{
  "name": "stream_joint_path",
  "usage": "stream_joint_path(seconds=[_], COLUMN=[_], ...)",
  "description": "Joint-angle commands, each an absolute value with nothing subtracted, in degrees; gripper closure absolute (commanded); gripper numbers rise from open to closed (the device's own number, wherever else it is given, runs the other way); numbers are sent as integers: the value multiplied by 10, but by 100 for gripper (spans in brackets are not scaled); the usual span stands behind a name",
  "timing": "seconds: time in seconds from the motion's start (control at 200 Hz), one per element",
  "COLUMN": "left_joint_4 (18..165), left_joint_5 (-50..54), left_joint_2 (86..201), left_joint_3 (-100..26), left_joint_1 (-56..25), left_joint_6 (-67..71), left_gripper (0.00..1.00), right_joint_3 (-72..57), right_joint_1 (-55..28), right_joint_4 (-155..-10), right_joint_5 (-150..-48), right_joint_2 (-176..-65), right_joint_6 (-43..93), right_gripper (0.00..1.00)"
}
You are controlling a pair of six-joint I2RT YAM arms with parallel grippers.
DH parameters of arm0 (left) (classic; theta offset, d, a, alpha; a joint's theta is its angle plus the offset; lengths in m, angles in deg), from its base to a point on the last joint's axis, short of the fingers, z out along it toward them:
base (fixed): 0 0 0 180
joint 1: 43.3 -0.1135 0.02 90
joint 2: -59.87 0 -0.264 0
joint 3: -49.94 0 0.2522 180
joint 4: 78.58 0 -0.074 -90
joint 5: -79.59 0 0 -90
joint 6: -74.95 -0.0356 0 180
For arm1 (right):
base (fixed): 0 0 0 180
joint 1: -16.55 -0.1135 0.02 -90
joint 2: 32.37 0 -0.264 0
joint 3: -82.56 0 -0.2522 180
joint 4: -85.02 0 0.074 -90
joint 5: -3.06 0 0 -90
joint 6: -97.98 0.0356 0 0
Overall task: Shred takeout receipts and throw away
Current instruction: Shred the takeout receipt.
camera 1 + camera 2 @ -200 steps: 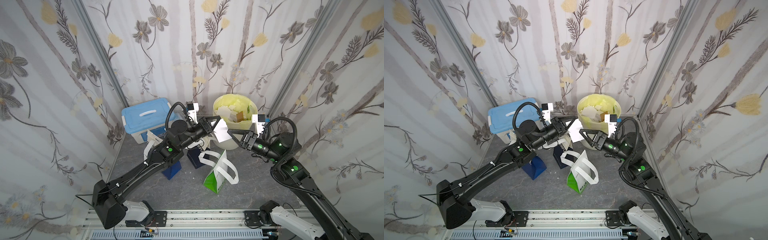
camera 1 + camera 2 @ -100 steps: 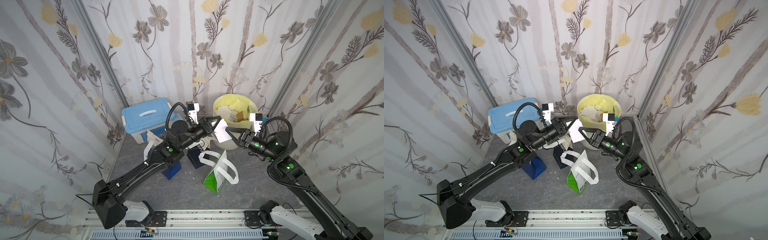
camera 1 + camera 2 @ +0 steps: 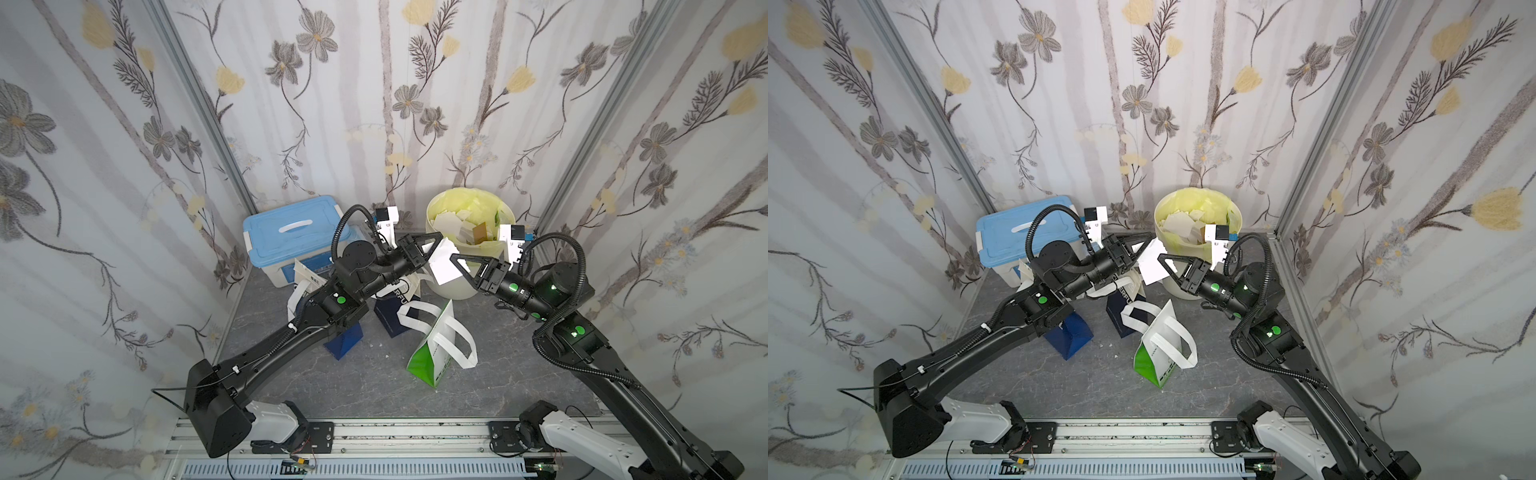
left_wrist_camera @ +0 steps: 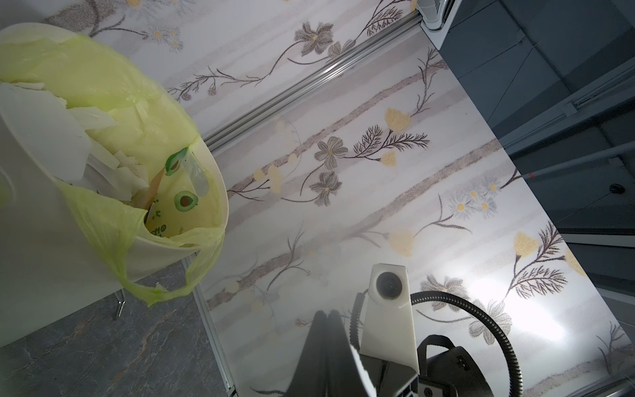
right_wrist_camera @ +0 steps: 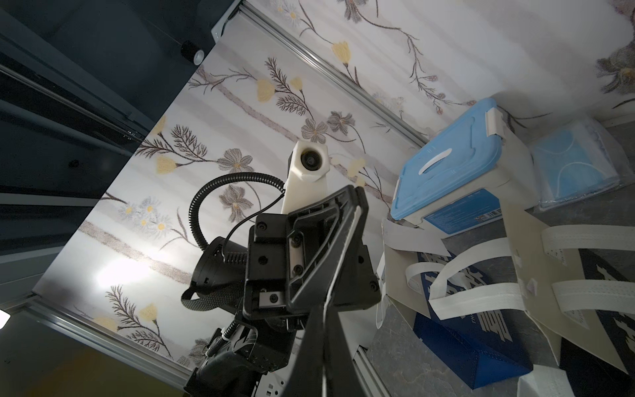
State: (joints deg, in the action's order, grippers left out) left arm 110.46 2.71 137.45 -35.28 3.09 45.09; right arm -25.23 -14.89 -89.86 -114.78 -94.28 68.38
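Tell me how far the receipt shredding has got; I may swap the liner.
Done: torn white paper pieces lie in the cream bin with a yellow-green liner. In hand: left gripper and right gripper are both shut on one white paper receipt near the bin. Left: tear it and drop the pieces in; the paper bags may hide more.

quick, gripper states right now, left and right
Left gripper: closed, holding the plain white thin paper receipt.
Right gripper: closed on the same receipt's opposite edge.
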Motion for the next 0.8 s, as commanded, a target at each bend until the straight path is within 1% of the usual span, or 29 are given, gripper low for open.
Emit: stream_joint_path(seconds=[0.0,0.015,0.035,0.085,0.23,0.3,0.365,0.47,0.58,0.674,0.794], left_joint_4=[1106,1101,1092,1066,954,902,849,787,758,758,783], left_joint_5=[29,29,29,32,52,73,104,190,263,288,312], left_joint_2=[1362,1359,1355,1346,1316,1296,1291,1299,1309,1310,1307], left_joint_3=[-352,-352,-352,-356,-379,-394,-416,-446,-458,-455,-451], left_joint_1=[31,31,30,28,21,19,18,18,18,18,18], left_joint_6=[425,421,413,392,303,260,224,188,183,185,198], left_gripper=[68,62,57,50,40,35,31,29,28,29,35], right_joint_3=[-244,-242,-239,-227,-175,-156,-143,-128,-110,-92,-75], right_joint_1=[-149,-149,-149,-148,-148,-148,-148,-148,-148,-148,-148], right_joint_4=[-876,-868,-856,-821,-678,-621,-586,-568,-565,-554,-538], right_joint_5=[-1116,-1114,-1110,-1101,-1089,-1107,-1151,-1250,-1313,-1345,-1351], right_joint_2=[-936,-934,-933,-929,-930,-929,-930,-933,-947,-966,-988], right_joint_6=[646,637,626,586,410,329,276,238,232,230,228], right_gripper=[100,100,100,100,100,100,100,100,100,100,100])
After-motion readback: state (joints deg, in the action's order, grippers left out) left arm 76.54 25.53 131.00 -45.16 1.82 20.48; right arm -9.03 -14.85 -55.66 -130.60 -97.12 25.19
